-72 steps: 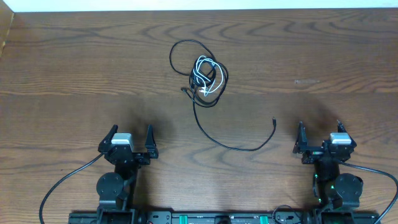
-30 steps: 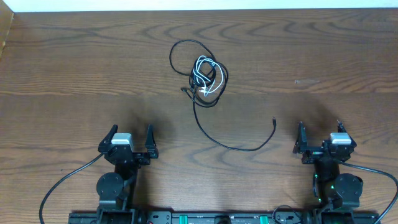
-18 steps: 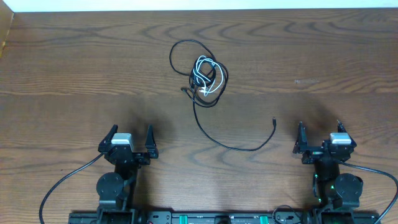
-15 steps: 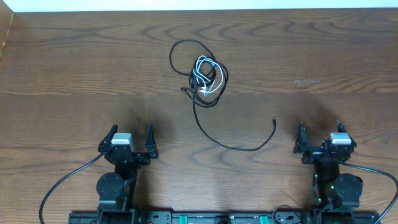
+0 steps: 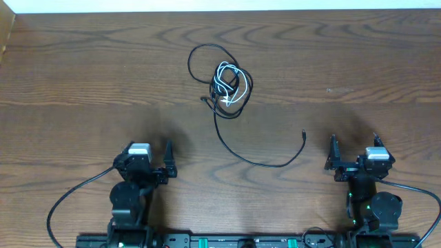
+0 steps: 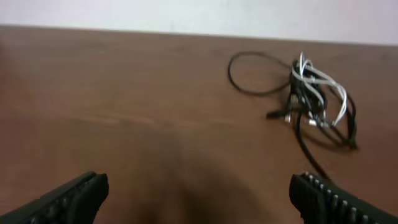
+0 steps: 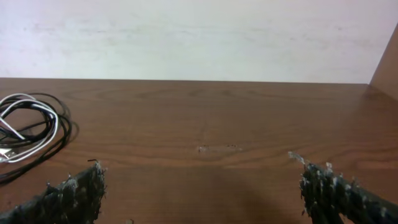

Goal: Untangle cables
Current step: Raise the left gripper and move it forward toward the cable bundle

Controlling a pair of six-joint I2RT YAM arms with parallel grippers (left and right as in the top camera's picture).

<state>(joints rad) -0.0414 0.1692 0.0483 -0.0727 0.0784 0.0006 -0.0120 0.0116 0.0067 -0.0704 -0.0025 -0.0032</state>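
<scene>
Left pincer [image 6: 199, 186], fingers apart and empty, is sitting well short of the knotted cables [image 5: 229, 86] up the tabletop [image 5: 69, 83]; the black cable [image 5: 256, 162] is trailing rightward, its free end lying nearest the right pincer [image 5: 353, 139] (likewise gaping, empty).

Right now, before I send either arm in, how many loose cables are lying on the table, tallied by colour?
Black cable: 1
White cable: 1
Total: 2
</scene>
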